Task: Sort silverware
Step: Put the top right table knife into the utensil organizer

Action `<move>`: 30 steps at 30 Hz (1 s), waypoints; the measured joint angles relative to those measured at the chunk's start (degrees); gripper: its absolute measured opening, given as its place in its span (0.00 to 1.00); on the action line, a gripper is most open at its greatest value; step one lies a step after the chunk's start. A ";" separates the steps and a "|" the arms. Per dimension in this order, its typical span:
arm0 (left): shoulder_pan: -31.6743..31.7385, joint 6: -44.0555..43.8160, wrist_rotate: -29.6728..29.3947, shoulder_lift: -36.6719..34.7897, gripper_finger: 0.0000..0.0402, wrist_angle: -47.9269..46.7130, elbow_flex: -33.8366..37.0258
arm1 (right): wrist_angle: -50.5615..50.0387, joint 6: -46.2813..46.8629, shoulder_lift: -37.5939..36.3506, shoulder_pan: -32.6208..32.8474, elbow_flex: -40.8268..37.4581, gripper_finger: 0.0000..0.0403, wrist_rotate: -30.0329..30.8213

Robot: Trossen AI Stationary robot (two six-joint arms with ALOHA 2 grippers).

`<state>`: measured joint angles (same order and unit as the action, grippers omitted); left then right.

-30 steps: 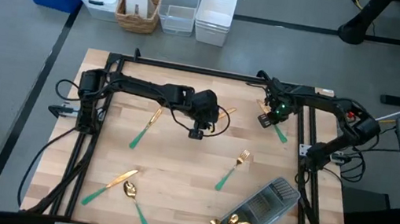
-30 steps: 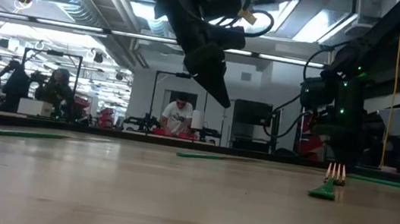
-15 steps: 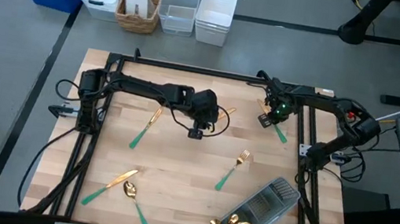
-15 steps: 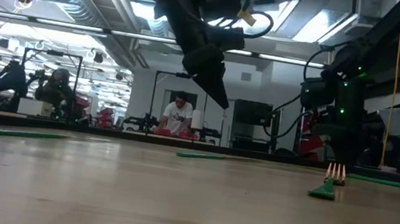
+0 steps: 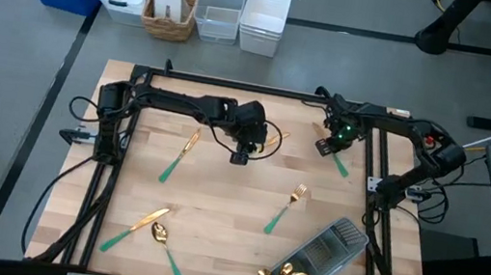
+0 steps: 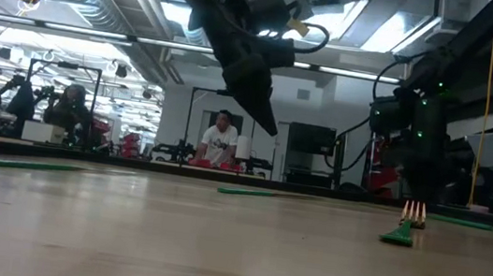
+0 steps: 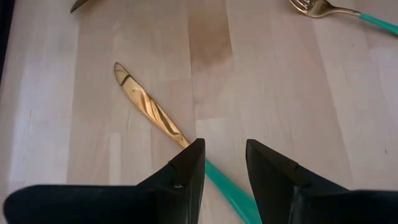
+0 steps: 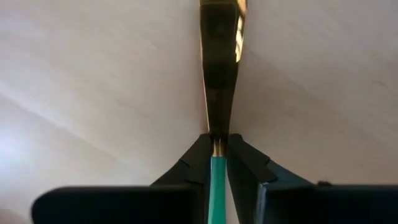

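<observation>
The right gripper (image 8: 215, 163) sits low at the far right of the table (image 5: 216, 201), its fingers pinched on the teal handle of a gold-bladed knife (image 8: 219, 68), right where handle meets blade, likely to lift it toward the clear tray (image 5: 323, 257). The left gripper (image 7: 222, 163) hovers mid-table with its fingers parted and empty, straddling another knife (image 7: 149, 107). Other pieces lie scattered.

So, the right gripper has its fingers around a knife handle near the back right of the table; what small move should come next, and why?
Probably lift it straight up a little. The right gripper is shut on the knife at the top of its teal handle, and the gold blade seems to lie flat on the table. A short rise would clear it before carrying it toward the clear tray at the front right.
</observation>
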<state>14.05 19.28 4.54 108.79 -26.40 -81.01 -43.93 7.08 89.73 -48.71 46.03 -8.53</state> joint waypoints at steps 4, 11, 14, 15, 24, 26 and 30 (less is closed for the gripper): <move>0.34 0.11 0.00 0.00 0.27 -0.04 0.00 | 0.41 -0.06 -0.07 0.00 1.43 0.12 -4.52; 0.43 0.18 0.00 0.00 0.27 -0.06 0.00 | 0.47 -0.08 -0.11 0.00 2.96 0.12 -9.84; 0.49 0.69 0.02 0.00 0.27 -0.56 0.00 | 0.80 -0.11 -0.13 0.00 3.57 0.12 -12.61; 0.60 0.69 0.13 0.00 0.27 -0.93 0.00 | 0.80 -0.11 -0.13 0.00 3.81 0.12 -13.71; 2.50 -0.90 4.02 0.02 0.27 -5.97 -0.02 | 0.98 -1.61 -0.22 0.00 7.01 0.12 -22.86; 2.74 -0.90 4.63 0.02 0.27 -6.31 -0.02 | 0.98 -1.60 -0.22 -0.02 7.62 0.12 -23.93; 2.98 -0.88 4.72 0.02 0.27 -6.05 -0.02 | 1.00 -1.61 -0.22 -0.02 8.83 0.12 -24.66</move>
<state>17.03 18.40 9.26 108.81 -32.45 -81.03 -42.93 5.46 89.52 -48.73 54.86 -33.19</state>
